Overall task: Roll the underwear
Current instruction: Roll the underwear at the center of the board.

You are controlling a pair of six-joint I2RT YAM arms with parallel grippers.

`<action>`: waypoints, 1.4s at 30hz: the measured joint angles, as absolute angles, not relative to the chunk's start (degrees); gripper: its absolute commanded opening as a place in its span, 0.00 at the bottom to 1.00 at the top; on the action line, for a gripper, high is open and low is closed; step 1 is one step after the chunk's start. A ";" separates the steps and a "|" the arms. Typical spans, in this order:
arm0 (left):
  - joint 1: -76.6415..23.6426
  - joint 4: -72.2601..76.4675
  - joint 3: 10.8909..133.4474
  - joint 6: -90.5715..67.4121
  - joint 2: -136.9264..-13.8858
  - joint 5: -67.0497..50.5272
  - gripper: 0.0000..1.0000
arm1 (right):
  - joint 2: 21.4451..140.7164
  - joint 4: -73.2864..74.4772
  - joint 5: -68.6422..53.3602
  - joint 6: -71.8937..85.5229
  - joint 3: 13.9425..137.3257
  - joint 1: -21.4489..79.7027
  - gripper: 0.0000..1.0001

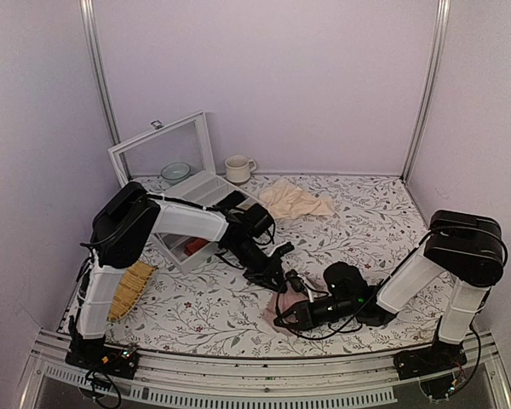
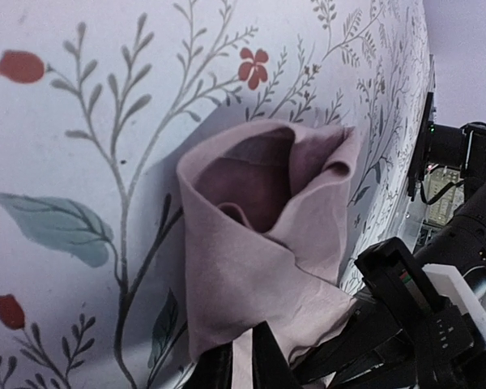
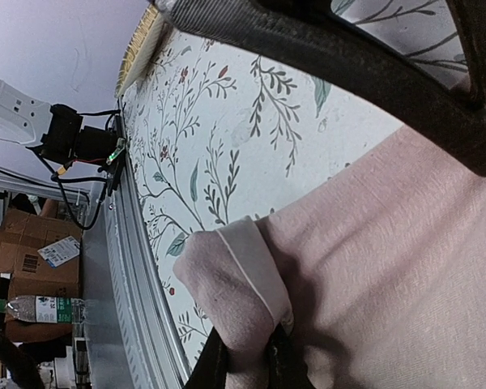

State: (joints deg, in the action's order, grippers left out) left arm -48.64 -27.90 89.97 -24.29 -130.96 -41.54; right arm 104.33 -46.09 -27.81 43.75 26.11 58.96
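The dusty-pink underwear lies bunched on the floral table near the front centre, mostly covered by both grippers. In the left wrist view the underwear is folded into a loose curl, and my left gripper is shut on its near edge, a strip of fabric between the fingertips. In the right wrist view the underwear fills the right side, with a turned-over cream waistband edge. My right gripper is shut on that folded lump. From above, the left gripper and the right gripper sit close together.
A clear box with a raised lid stands at the back left, a red bundle inside it. Behind are a green bowl and a cream cup. A beige cloth lies at the back centre. A woven yellow mat is at the left.
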 measured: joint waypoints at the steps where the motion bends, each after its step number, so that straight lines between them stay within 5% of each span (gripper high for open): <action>1: -48.51 -27.88 89.49 -24.34 -130.72 -41.50 0.10 | 104.51 -45.84 -28.10 43.70 26.50 58.96 0.00; 25: -40.40 -23.46 75.26 -28.45 -122.37 -40.49 0.08 | 110.78 -20.56 -38.87 27.77 46.89 53.76 0.00; 42: -40.29 -23.62 75.55 -30.24 -121.54 -38.76 0.15 | 115.11 -17.37 -45.52 26.72 51.16 51.99 0.00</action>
